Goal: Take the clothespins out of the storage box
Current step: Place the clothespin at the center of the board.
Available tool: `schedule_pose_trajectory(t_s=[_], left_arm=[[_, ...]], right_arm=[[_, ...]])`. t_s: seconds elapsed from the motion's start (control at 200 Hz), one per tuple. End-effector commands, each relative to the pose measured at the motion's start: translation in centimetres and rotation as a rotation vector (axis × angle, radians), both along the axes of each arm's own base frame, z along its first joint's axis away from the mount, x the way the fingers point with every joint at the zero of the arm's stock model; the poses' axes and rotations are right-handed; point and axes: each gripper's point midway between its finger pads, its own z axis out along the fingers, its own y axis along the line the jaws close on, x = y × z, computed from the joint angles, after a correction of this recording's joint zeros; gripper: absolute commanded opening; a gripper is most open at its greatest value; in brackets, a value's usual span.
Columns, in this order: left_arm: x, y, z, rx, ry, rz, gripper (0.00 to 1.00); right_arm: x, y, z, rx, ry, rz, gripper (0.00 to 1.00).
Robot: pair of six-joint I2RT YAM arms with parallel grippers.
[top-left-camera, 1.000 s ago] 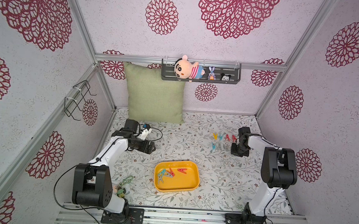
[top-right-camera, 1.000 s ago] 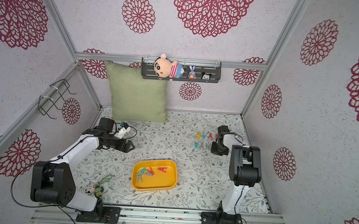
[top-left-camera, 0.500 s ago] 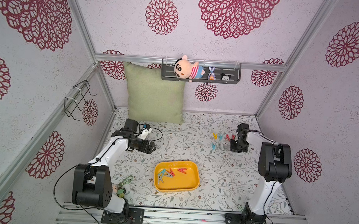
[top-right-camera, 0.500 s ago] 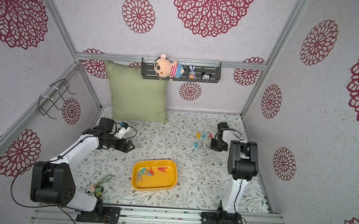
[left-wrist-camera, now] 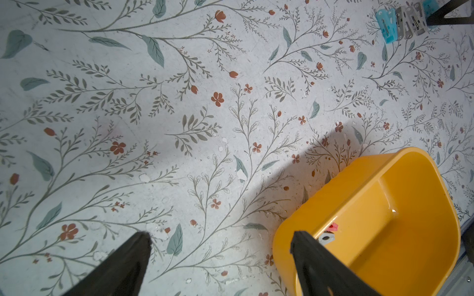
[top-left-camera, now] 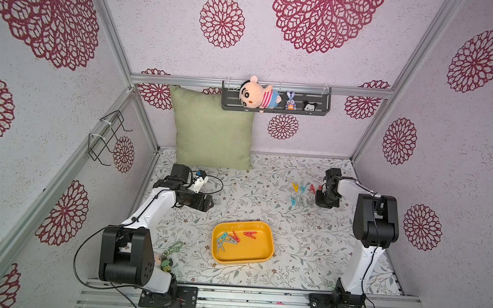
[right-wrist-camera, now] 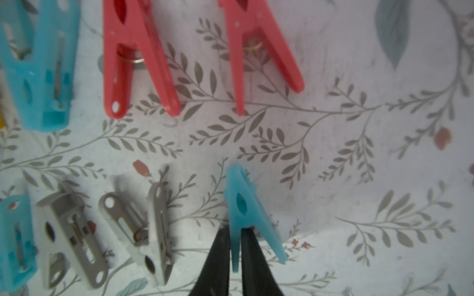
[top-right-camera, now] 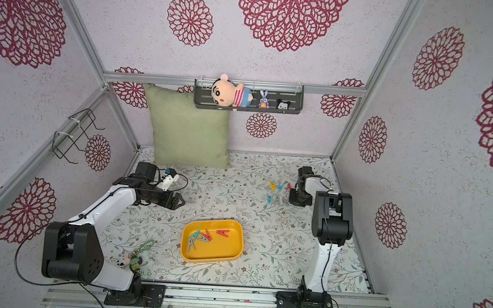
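Observation:
The yellow storage box (top-left-camera: 241, 261) (top-right-camera: 210, 259) sits at the middle front, holding several clothespins (top-left-camera: 236, 236) (top-right-camera: 205, 235) in red, teal and grey. More clothespins (top-left-camera: 303, 193) (top-right-camera: 278, 193) lie in two rows on the table at the far right. My right gripper (top-left-camera: 323, 200) (right-wrist-camera: 234, 232) stands over that group, shut on one leg of a teal clothespin (right-wrist-camera: 241, 205) that touches the table. My left gripper (top-left-camera: 208, 205) (left-wrist-camera: 220, 234) hovers open and empty left of the box (left-wrist-camera: 359, 179).
A green-chained keychain charm (top-left-camera: 171, 252) lies by the left arm's base. A green pillow (top-left-camera: 211, 129) leans on the back wall under a dark shelf (top-left-camera: 274, 109) of toys. A wire rack (top-left-camera: 105, 137) hangs on the left wall.
The right arm shifted slightly, its gripper staying by the rows of clothespins with the teal one. The left arm has not moved.

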Motion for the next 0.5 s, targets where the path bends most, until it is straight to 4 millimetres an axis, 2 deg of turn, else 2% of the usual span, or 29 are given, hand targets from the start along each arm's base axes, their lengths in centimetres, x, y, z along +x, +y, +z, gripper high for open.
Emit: schedule_pose_trajectory(t_s=[0.0, 0.155, 0.295, 0.495], left_arm=[[0.1, 0.0, 0.3, -0.009, -0.013, 0.000, 0.94], [0.1, 0.0, 0.3, -0.010, -0.013, -0.001, 0.94], [0.1, 0.0, 0.2, -0.009, -0.013, -0.002, 0.94], [0.1, 0.0, 0.2, -0.008, -0.013, -0.002, 0.94]], right_arm=[[0.0, 0.5, 1.6, 0.004, -0.012, 0.014, 0.23], [0.2, 0.6, 3.4, -0.008, -0.039, 0.013, 0.27], [0.3, 0.9, 5.9, -0.011, -0.076, 0.012, 0.29], [-1.3, 2.5, 9.1, -0.001, -0.120, 0.012, 0.32]])
